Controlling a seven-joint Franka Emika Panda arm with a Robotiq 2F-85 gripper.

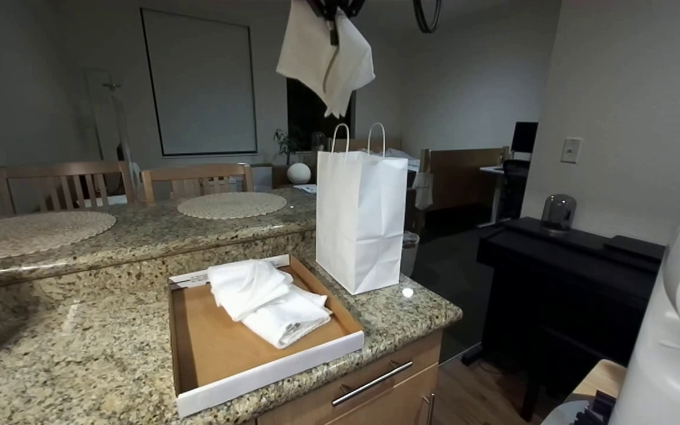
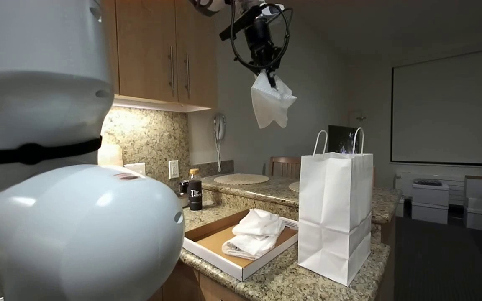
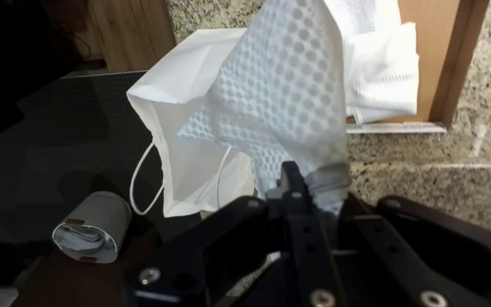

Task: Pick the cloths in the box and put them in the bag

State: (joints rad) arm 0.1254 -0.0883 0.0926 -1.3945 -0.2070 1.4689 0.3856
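My gripper [image 1: 333, 29] is shut on a white dotted cloth [image 1: 310, 50]. The cloth hangs down from the fingertips. In an exterior view the gripper [image 2: 271, 77] and cloth [image 2: 272, 102] are high above the counter, up and left of the bag [image 2: 329, 200]. The white paper bag [image 1: 360, 218] stands upright with its handles up. In the wrist view the held cloth [image 3: 288, 81] covers part of the bag's open mouth [image 3: 186, 145], and the gripper [image 3: 313, 183] pinches its end. The shallow cardboard box [image 1: 269, 369] beside the bag holds more crumpled white cloths [image 1: 269, 301], which also show in the wrist view [image 3: 382, 68].
The granite counter [image 1: 80, 360] has a raised ledge behind with round placemats [image 1: 232, 205]. A dark bottle [image 2: 195, 192] stands at the back. The bag is near the counter's end; a bin [image 3: 94, 228] is on the floor beyond.
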